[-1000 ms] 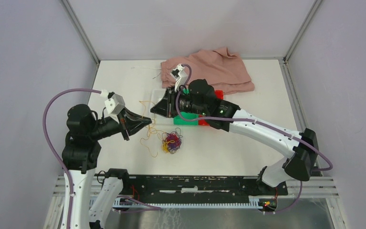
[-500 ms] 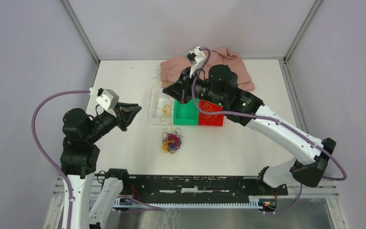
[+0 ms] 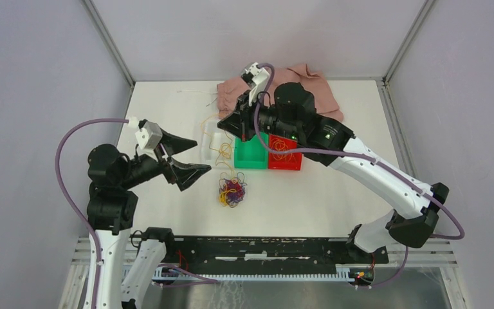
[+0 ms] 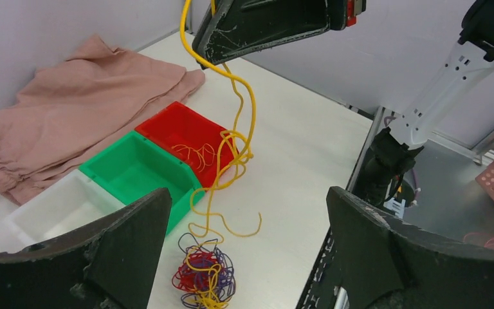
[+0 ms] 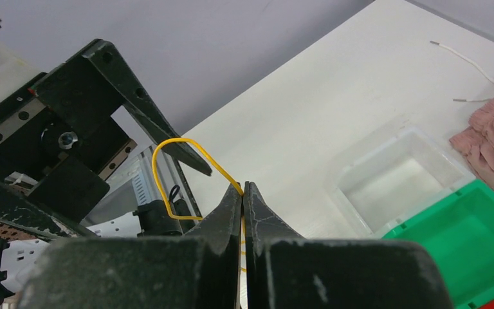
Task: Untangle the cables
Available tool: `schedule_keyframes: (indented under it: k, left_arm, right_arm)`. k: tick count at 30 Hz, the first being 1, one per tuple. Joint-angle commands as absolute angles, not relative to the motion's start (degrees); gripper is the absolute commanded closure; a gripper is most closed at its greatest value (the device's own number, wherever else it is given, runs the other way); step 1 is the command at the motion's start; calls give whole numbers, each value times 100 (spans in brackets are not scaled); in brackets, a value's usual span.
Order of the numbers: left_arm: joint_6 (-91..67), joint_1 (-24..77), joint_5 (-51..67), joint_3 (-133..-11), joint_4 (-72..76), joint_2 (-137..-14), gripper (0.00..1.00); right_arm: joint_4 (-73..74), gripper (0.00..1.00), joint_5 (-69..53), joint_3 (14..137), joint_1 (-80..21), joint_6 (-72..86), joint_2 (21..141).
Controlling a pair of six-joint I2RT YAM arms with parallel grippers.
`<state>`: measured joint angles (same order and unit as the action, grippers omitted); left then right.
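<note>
One yellow cord [image 4: 235, 109] hangs part-freed — nipped tight in the right pincer [image 5: 244, 188], twelve o'clock of the unsolved knot [image 3: 232, 192]. Left pincer [image 3: 189, 158] gapes, empty.

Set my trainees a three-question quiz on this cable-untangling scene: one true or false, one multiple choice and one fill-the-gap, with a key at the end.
1. True or false: the right gripper is shut on the yellow cable.
2. The left gripper is: A) open and empty; B) shut on the red cable; C) gripping the pink cloth.
3. Fill the gap: the tangle of cables lies closest to the ___ bin.

Key: 1 true; 2 A; 3 green, the green bin.
</note>
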<state>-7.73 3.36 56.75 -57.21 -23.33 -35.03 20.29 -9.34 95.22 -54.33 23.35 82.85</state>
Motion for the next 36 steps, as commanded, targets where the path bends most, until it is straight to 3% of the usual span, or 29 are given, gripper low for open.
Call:
schedule_keyframes:
  k: [1,5,8,10,15,18,28,32,36]
  left_arm:
    - [-1394,333,5917,-5658,-1575,-3619,4]
    - [-1779,330,5995,-5712,-1089,-3767,6]
    - [-1614,334,5605,-5673,-1076,-3743,17]
    - [-1564,333,5238,-5572,-1017,-3738,28]
    - [-1183,335,4135,-5503,-1028,-3730,72]
    - [-841,332,3586,-5509,-1085,-3686,86]
    - [259,330,2358,-5923,-888,-3815,95]
    - [1306,338,1601,-5927,-647,-3791,95]
    - [1908,332,1581,-6003,-83,-3809,96]
  right_arm:
    - [2229,99,-815,10299,-5749,2030,8582]
    - [2699,99,-377,10709,-6064,1758,8879]
    - [2740,100,-262,10733,-6224,1684,8922]
    - [2740,99,-255,10734,-6286,1704,8952]
    - [2764,99,-278,10668,-6346,1793,8943]
    - [2663,99,-358,10441,-6348,1895,8793]
    - [2165,99,-1518,9940,-6346,2531,8203]
    - [2671,99,-1368,9916,-6337,2327,7797]
    - [3197,100,-1022,10098,-6328,2048,7427]
